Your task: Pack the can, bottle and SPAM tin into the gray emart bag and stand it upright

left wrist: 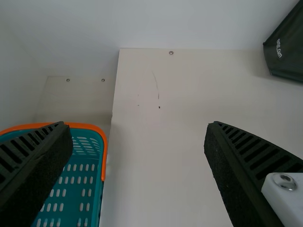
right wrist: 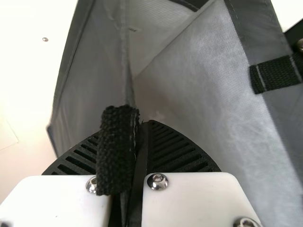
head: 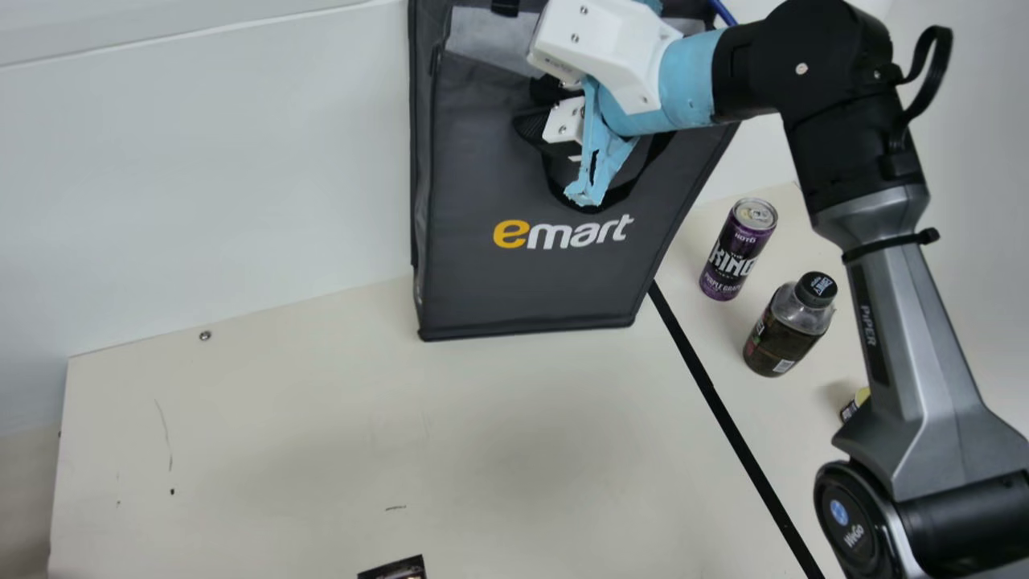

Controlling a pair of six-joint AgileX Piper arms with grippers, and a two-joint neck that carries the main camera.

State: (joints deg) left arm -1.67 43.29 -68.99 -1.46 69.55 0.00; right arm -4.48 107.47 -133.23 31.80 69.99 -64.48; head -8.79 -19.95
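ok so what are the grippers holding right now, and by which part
The right gripper has the gray emart bag by its upper edge, at a black strap. The left gripper is open and holds nothing.

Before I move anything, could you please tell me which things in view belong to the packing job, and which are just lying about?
For the job:
gray emart bag
purple can
bottle
small, partly hidden object, probably the SPAM tin

Just lying about:
teal basket with orange rim
dark printed object at the main view's bottom edge
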